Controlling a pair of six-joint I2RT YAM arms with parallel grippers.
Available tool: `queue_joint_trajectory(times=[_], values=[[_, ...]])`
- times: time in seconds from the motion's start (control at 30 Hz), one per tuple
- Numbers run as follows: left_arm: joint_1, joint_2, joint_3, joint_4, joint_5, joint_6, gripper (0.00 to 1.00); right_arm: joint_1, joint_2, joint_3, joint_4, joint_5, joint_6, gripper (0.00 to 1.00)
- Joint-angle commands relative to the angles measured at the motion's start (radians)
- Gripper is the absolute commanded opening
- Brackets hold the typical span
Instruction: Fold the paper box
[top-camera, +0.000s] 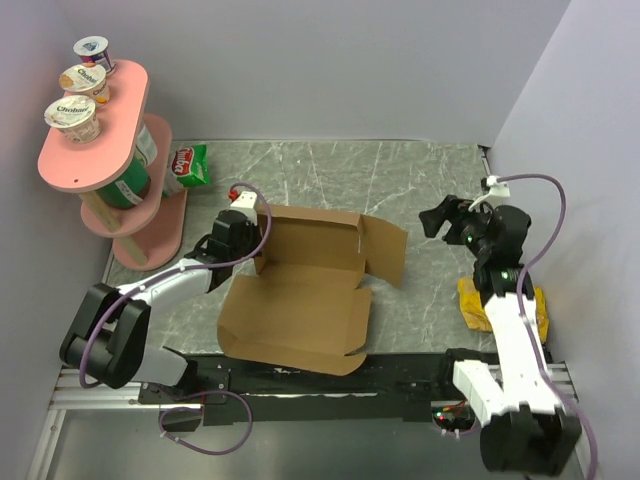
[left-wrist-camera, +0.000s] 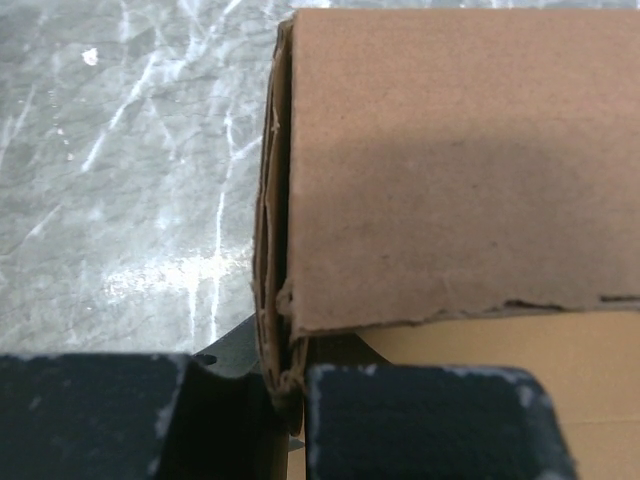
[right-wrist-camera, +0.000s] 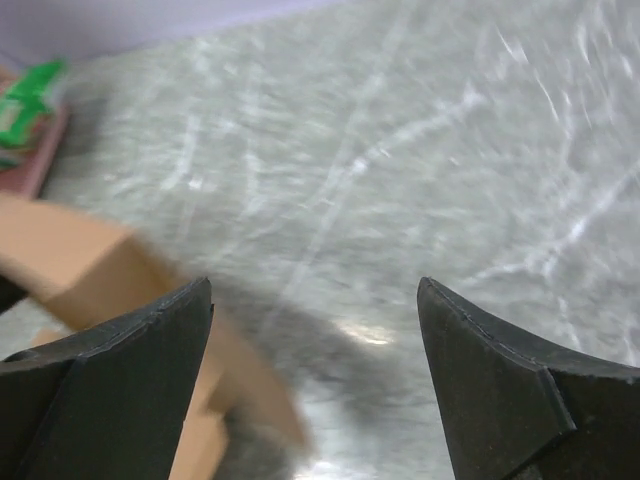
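Table (top-camera: 420, 170): box (top-camera: 300, 300) sits mid-surface, part-folded, with its near panel reaching the front edge. My left gripper (left-wrist-camera: 283, 410) is pinching the box's left wall edge. My right gripper (right-wrist-camera: 315, 350) is spread wide, hovering well right of the box.

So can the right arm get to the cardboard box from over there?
Probably yes. Its open tool faces the box, and only bare table lies between them.
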Motion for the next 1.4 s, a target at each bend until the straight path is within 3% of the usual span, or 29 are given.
queue_joint_trajectory(times=[0.0, 0.17, 0.3, 0.57, 0.73, 1.03, 1.27, 1.37], values=[[0.005, -0.048, 0.001, 0.047, 0.074, -0.004, 0.01, -0.063, 0.148, -0.037, 0.134, -0.21, -0.065, 0.87], [0.007, -0.029, 0.042, -0.01, 0.054, -0.053, 0.01, -0.023, 0.17, -0.103, 0.171, -0.135, -0.053, 0.86], [0.007, -0.01, 0.039, 0.004, 0.069, -0.069, 0.01, 0.113, 0.14, -0.187, 0.244, -0.043, -0.028, 0.88], [0.007, 0.03, 0.07, -0.034, 0.025, -0.095, 0.01, 0.287, 0.186, -0.256, 0.349, -0.038, 0.068, 0.87], [0.007, 0.034, 0.06, -0.013, 0.021, -0.105, 0.01, 0.356, 0.204, -0.261, 0.34, 0.129, 0.189, 0.87], [-0.024, -0.006, 0.012, 0.006, 0.017, -0.121, 0.01, 0.529, 0.374, -0.17, 0.346, 0.502, 0.35, 0.87], [-0.099, 0.025, 0.012, -0.034, -0.107, -0.181, 0.01, 0.706, 0.48, -0.02, 0.156, 0.95, 0.505, 0.94], [-0.124, 0.036, 0.018, -0.048, -0.129, -0.21, 0.01, 0.741, 0.544, 0.041, 0.071, 1.003, 0.568, 0.96]])
